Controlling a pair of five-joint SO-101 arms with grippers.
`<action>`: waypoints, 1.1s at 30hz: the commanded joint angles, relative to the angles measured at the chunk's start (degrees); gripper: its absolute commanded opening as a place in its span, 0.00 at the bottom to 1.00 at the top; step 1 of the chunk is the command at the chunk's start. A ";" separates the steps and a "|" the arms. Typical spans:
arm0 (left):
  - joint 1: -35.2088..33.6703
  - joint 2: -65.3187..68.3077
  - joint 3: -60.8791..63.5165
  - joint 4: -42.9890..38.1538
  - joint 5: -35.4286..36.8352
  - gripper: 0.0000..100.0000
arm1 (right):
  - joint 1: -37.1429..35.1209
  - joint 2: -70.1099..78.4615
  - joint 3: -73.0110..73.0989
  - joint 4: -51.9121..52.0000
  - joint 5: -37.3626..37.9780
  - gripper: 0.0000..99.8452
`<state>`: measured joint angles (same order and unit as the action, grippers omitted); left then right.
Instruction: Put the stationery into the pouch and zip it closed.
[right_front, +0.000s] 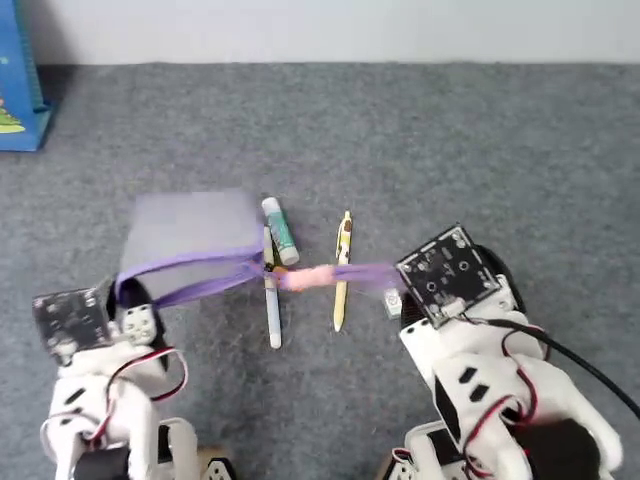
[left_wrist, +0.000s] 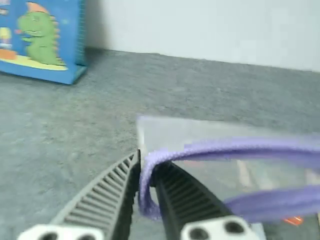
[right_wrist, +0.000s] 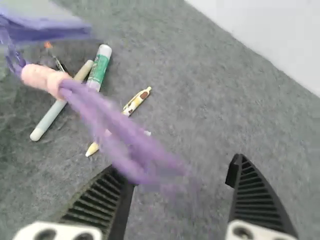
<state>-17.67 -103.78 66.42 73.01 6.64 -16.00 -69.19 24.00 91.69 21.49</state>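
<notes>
Pouch noted left of centre on the grey surface: translucent body, with a purple zip band along its near edge. In the left wrist view the band is seen as two purple strips running apart from each other. Left tool recorded clamped narrow on the left end of that band, with the purple fabric pinched between both ribbed fingers; in the high view the same tool sits at the pouch's near-left corner. From the right end of the band a pink pull piece and a purple tassel are stretched rightward toward the right tool. In the right wrist view the right tool is seen wide, its jaws well apart, with the tassel lying against one finger and not gripped. Stationery recorded outside the pouch, on the surface just right of its mouth: a glue stick farthest, a pale pen just beside it and running nearward, and a yellow pen further right. The tassel is seen crossing over the yellow pen. A blue box stands at the far left edge.
</notes>
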 joint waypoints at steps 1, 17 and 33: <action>-3.25 -0.70 -7.78 2.81 0.26 0.01 | 1.01 2.24 -2.99 1.19 -0.70 0.25; -5.27 -0.70 -12.00 6.59 -5.36 0.01 | 6.46 37.05 -2.99 -7.08 -0.88 0.25; -4.13 -0.70 -8.40 6.33 -5.36 0.01 | 1.36 74.33 -2.99 -30.64 -0.88 0.25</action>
<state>-22.77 -103.78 58.42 79.52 1.63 -12.04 2.46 23.65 64.00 20.97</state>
